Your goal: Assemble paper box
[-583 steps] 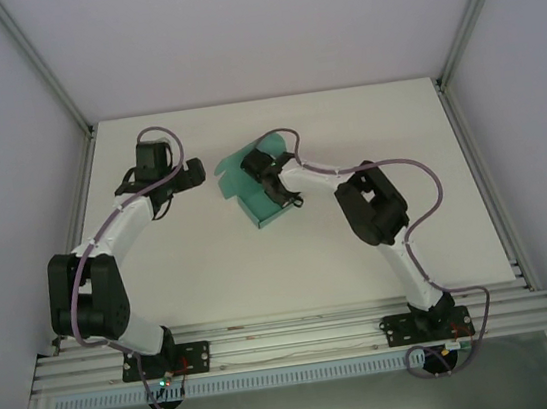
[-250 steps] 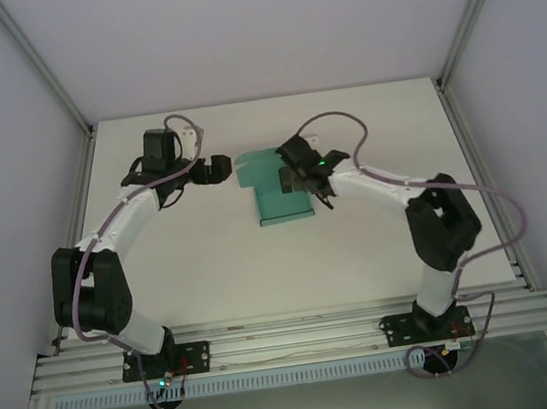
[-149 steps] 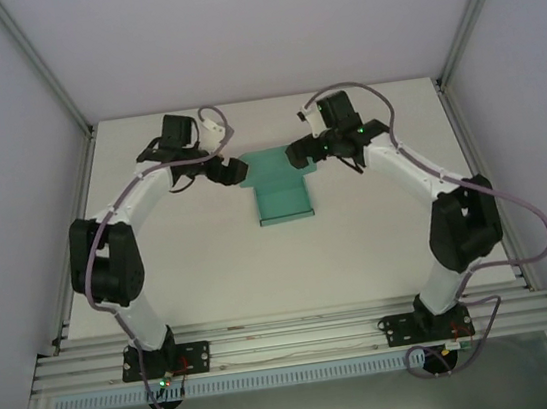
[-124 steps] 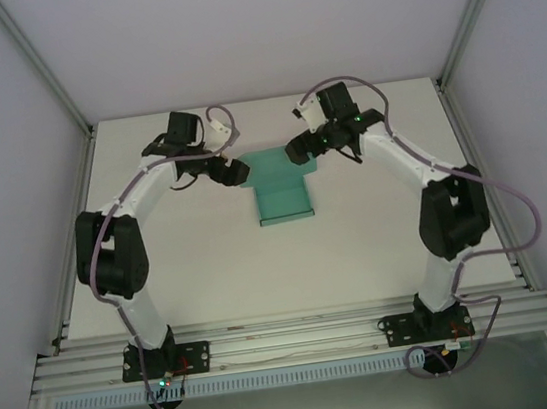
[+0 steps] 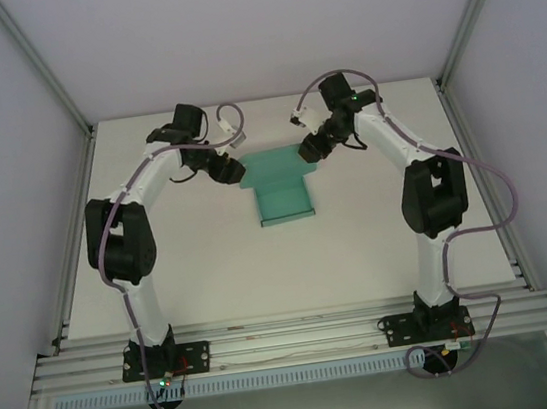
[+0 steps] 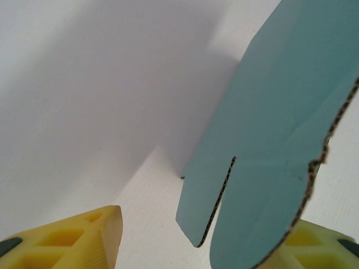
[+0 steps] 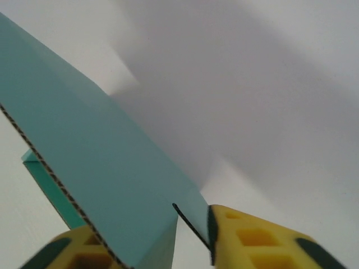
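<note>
Paper box (image 5: pixel 279 186) lies on the desk (image 5: pixel 211 263), toward the far side, between the two hands: teal card with a wide far section and a narrower near section. Left hand (image 5: pixel 234 172) sits at the box's far left corner. In the left wrist view its yellow fingers (image 6: pixel 92 238) stand well apart, and a raised flap between them touches one finger. Right hand (image 5: pixel 309 149) sits at the box's far right corner. In the right wrist view the corrugated card edge runs between its fingers (image 7: pixel 258 241); clamped or not, cannot tell.
</note>
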